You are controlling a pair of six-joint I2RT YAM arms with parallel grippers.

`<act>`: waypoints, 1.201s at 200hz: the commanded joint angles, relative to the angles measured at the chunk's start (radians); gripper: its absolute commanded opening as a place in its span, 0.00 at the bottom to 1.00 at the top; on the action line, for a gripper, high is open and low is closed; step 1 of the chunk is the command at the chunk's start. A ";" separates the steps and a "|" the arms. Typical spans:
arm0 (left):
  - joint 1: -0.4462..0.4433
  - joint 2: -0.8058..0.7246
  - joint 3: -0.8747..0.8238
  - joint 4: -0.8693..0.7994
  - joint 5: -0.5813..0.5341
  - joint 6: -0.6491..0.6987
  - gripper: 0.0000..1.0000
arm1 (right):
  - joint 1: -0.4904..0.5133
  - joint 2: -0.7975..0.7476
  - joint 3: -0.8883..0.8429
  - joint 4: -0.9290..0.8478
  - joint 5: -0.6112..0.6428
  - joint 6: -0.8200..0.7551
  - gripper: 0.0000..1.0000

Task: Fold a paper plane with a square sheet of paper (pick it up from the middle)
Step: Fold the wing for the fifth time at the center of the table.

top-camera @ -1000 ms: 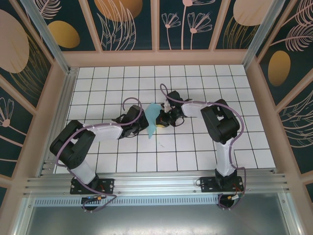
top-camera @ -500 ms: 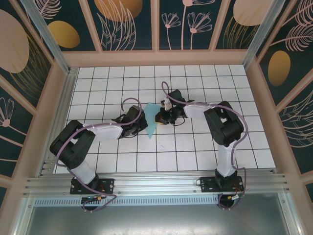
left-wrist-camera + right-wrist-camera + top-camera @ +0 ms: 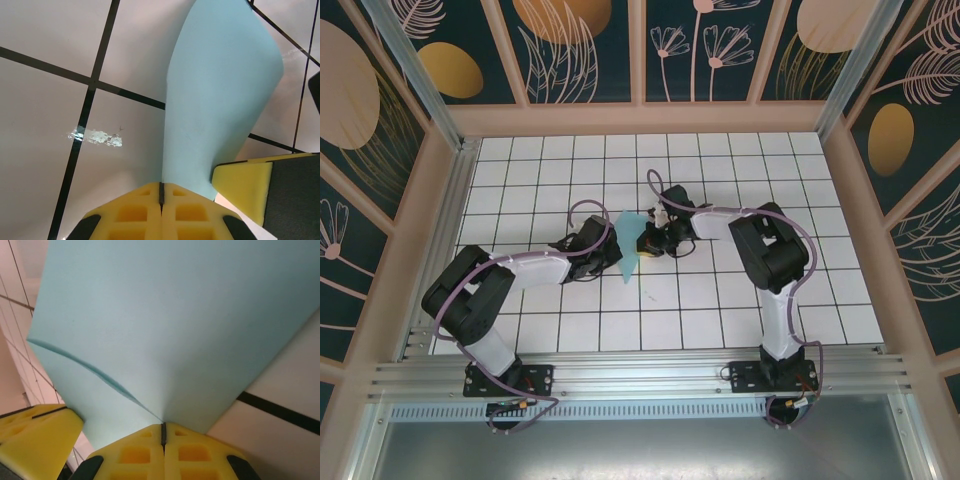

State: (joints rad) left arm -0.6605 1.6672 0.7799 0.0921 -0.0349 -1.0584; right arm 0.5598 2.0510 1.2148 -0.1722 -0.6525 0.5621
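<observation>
Bent turquoise paper sheet is held at the middle of the tiled table; it is pinched between left fingers and right fingers, both clenched on its edges.

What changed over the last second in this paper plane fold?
The right arm swung its elbow slightly outward, then came back; the right gripper barely shifted. Nothing taken or released: it and the left gripper stay shut on the turquoise paper. The left arm is unmoved.
</observation>
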 commanded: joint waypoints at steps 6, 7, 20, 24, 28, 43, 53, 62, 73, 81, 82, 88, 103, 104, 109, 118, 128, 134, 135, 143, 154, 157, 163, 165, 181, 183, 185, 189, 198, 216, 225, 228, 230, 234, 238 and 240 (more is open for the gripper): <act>0.002 0.006 0.011 0.019 0.011 0.011 0.10 | 0.008 0.039 0.019 -0.065 0.038 -0.016 0.05; 0.003 0.005 0.011 0.021 0.011 0.011 0.11 | 0.008 0.039 0.019 -0.066 0.039 -0.016 0.05; 0.002 -0.013 -0.003 0.065 0.025 0.021 0.20 | 0.008 0.043 0.020 -0.082 0.049 -0.020 0.05; 0.004 -0.019 -0.011 0.087 0.032 0.021 0.21 | 0.008 0.044 0.020 -0.085 0.052 -0.022 0.05; 0.003 -0.025 -0.018 0.105 0.036 0.021 0.23 | 0.008 0.045 0.020 -0.087 0.055 -0.023 0.05; 0.003 -0.036 -0.028 0.147 0.044 0.025 0.23 | 0.009 0.047 0.019 -0.094 0.060 -0.026 0.05; 0.002 -0.031 -0.028 0.159 0.047 0.033 0.20 | 0.008 0.050 0.018 -0.096 0.060 -0.025 0.05; 0.002 -0.026 -0.027 0.161 0.050 0.035 0.17 | 0.008 0.049 0.020 -0.096 0.060 -0.025 0.05; 0.003 -0.021 -0.027 0.159 0.052 0.039 0.12 | 0.008 0.051 0.022 -0.101 0.062 -0.025 0.04; 0.002 -0.017 -0.025 0.158 0.053 0.042 0.11 | 0.008 0.052 0.023 -0.102 0.062 -0.025 0.04; 0.002 -0.016 -0.025 0.158 0.054 0.043 0.11 | 0.008 0.050 0.022 -0.101 0.062 -0.025 0.04; 0.002 -0.014 -0.021 0.152 0.054 0.045 0.10 | 0.008 0.049 0.023 -0.102 0.063 -0.024 0.04; -0.005 -0.005 -0.009 0.141 0.052 0.057 0.10 | 0.008 0.051 0.023 -0.104 0.065 -0.024 0.04; -0.004 -0.004 -0.008 0.140 0.053 0.058 0.10 | 0.009 0.051 0.023 -0.104 0.065 -0.024 0.03; -0.007 -0.002 -0.002 0.135 0.051 0.064 0.09 | 0.008 0.051 0.024 -0.105 0.065 -0.023 0.04; -0.017 0.005 0.014 0.114 0.041 0.075 0.09 | 0.008 0.052 0.027 -0.109 0.066 -0.022 0.03; -0.026 0.015 0.039 0.070 0.015 0.087 0.07 | 0.008 0.055 0.029 -0.112 0.066 -0.021 0.03; -0.031 0.021 0.057 0.032 -0.008 0.092 0.06 | 0.008 0.054 0.029 -0.113 0.068 -0.020 0.03; -0.031 0.023 0.059 0.026 -0.012 0.094 0.06 | 0.008 0.054 0.028 -0.113 0.067 -0.020 0.03; -0.037 0.033 0.082 -0.017 -0.039 0.107 0.06 | 0.008 0.054 0.031 -0.116 0.067 -0.020 0.03; -0.045 0.040 0.108 -0.075 -0.085 0.117 0.05 | 0.009 0.053 0.031 -0.117 0.068 -0.021 0.03; -0.047 0.041 0.115 -0.096 -0.100 0.120 0.05 | 0.007 0.052 0.031 -0.118 0.067 -0.021 0.03; -0.050 0.059 0.132 -0.127 -0.120 0.131 0.05 | 0.008 0.053 0.030 -0.118 0.068 -0.021 0.03; -0.051 0.068 0.136 -0.138 -0.123 0.133 0.05 | 0.008 0.052 0.030 -0.118 0.068 -0.021 0.03; -0.056 0.085 0.168 -0.212 -0.179 0.142 0.04 | 0.008 0.052 0.029 -0.118 0.068 -0.019 0.03; -0.057 0.085 0.172 -0.220 -0.183 0.143 0.04 | 0.009 0.052 0.028 -0.118 0.068 -0.019 0.03; -0.058 0.086 0.177 -0.228 -0.187 0.143 0.04 | 0.008 0.052 0.029 -0.118 0.068 -0.019 0.03; -0.058 0.090 0.181 -0.241 -0.195 0.144 0.04 | 0.008 0.052 0.030 -0.118 0.068 -0.018 0.03; -0.060 0.095 0.187 -0.262 -0.211 0.145 0.04 | 0.008 0.052 0.031 -0.118 0.069 -0.017 0.03; -0.060 0.094 0.186 -0.257 -0.203 0.148 0.04 | 0.008 0.052 0.031 -0.118 0.066 -0.016 0.02; -0.060 0.091 0.181 -0.236 -0.184 0.153 0.05 | 0.008 0.052 0.030 -0.116 0.064 -0.016 0.02; -0.061 0.090 0.178 -0.227 -0.176 0.156 0.05 | 0.008 0.052 0.029 -0.115 0.063 -0.016 0.02; -0.061 0.091 0.176 -0.221 -0.171 0.158 0.05 | 0.008 0.053 0.029 -0.115 0.062 -0.016 0.02; -0.061 0.088 0.174 -0.208 -0.159 0.161 0.05 | 0.008 0.053 0.029 -0.115 0.061 -0.016 0.02; -0.062 0.086 0.170 -0.195 -0.149 0.161 0.05 | 0.009 0.052 0.029 -0.114 0.059 -0.015 0.02; -0.062 0.085 0.169 -0.189 -0.144 0.162 0.05 | 0.008 0.052 0.029 -0.113 0.058 -0.015 0.02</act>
State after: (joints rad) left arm -0.7193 1.7466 0.9478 -0.1005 -0.1917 -0.9298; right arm 0.5617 2.0617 1.2438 -0.2203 -0.6445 0.5564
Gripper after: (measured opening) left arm 0.059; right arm 0.068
